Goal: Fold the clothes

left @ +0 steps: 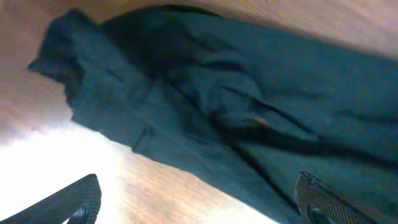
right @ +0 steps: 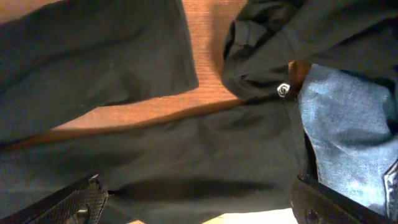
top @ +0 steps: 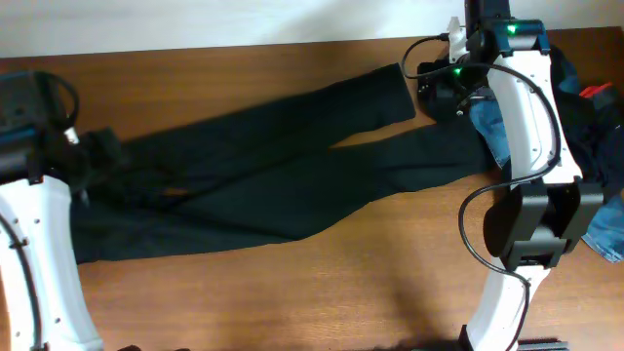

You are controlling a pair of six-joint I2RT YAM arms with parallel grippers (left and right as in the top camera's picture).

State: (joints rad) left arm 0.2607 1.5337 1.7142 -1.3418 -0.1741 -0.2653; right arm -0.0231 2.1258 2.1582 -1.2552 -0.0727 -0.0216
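Observation:
Long black trousers (top: 263, 166) lie spread across the wooden table, waist end to the left and legs running right. My left gripper (top: 102, 156) hovers open over the waist end; in the left wrist view the dark fabric (left: 249, 106) fills the top and the gripper (left: 202, 208) holds nothing. My right gripper (top: 439, 93) is open above the leg ends. Its wrist view shows a trouser leg (right: 186, 155) under the gripper (right: 202, 205), blue denim jeans (right: 348, 137) at the right, and a crumpled black garment (right: 273, 56) with a small white logo.
A pile of clothes sits at the right edge: dark fabric (top: 597, 141), blue jeans (top: 609, 234) and a red piece (top: 597, 91). Bare wood (top: 292, 292) runs along the front of the table. The right arm's white link (top: 531, 117) crosses over the pile.

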